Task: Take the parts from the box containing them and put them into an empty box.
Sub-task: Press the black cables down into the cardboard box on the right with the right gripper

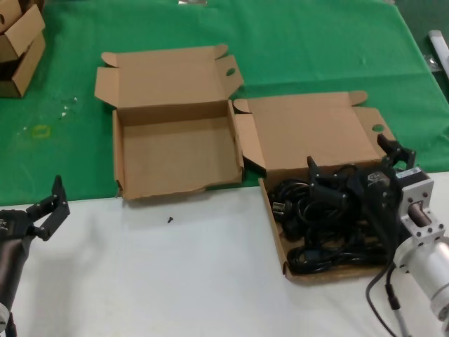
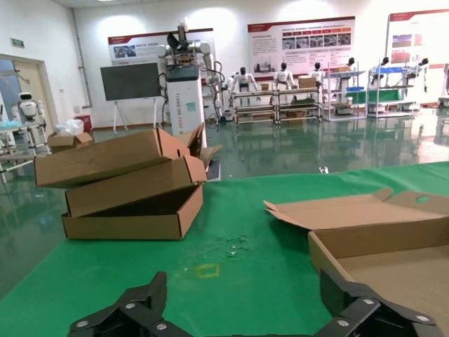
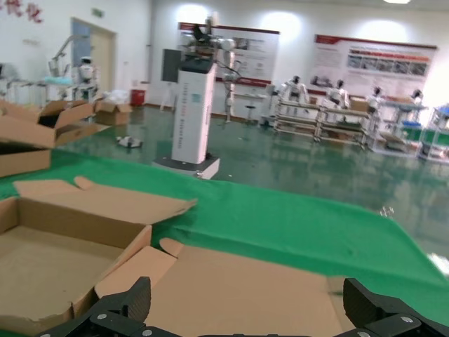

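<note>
The parts, black coiled power cords, lie tangled in the box containing them, a flat brown carton at the right with its lid folded back. My right gripper hangs open just above the cords, holding nothing; in its wrist view the right gripper looks over that lid. The empty box stands open to the left, touching the full one, and shows as the empty box and the empty box in the wrist views. My left gripper waits open at the table's near left; the left gripper shows only green cloth between its fingers.
Small stacked cartons sit at the far left on the green mat, seen as stacked cartons from the left wrist. A small black speck lies on the white table. A grey bar is at the far right edge.
</note>
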Tool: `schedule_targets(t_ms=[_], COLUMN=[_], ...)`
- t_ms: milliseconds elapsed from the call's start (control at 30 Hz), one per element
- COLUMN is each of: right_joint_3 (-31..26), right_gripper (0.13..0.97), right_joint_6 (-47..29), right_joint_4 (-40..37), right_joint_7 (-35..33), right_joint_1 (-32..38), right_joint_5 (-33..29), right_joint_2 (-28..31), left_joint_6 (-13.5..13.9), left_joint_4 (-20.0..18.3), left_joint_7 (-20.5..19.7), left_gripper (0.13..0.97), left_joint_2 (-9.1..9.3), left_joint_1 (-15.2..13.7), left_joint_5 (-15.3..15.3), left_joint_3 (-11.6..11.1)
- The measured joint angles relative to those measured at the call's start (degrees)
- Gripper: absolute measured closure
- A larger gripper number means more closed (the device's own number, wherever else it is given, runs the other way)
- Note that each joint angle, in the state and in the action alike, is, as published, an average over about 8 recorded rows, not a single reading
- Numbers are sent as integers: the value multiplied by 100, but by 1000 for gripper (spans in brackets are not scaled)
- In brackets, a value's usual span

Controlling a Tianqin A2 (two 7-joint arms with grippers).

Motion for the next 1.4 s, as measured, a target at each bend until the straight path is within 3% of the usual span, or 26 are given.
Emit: schedule_targets(t_ms=[167, 367, 600, 700, 867, 1133, 1400], right_joint_3=[-596, -1405, -1922, -1940, -1912, -1926, -1963], right_gripper=[129, 129, 129, 129, 129, 129, 129], right_joint_6=[313, 237, -1000, -1742, -3044, -4950, -6016], right_joint_4=[227, 528, 674, 599, 274, -366, -960], right_joint_7=[-153, -62, 418, 401, -97, -1146, -1829], right_joint_1=[111, 492, 1084, 1376, 2032, 2956, 3337], right_joint_5=[499, 1049, 799, 580, 247, -226, -557], right_joint_2=[841, 2271, 3706, 4053, 4290, 4165, 3806], left_joint_6=[0, 0, 0, 0, 0, 0, 0], left_joint_4=[0, 0, 0, 0, 0, 0, 0], left_joint_7=[0, 0, 0, 0, 0, 0, 0], left_gripper=[352, 467, 663, 663, 747, 868, 929], left_joint_2=[0, 0, 0, 0, 0, 0, 0], left_joint_1=[0, 0, 0, 0, 0, 0, 0], left_joint_5=[0, 0, 0, 0, 0, 0, 0], left_joint_3=[0, 0, 0, 0, 0, 0, 0])
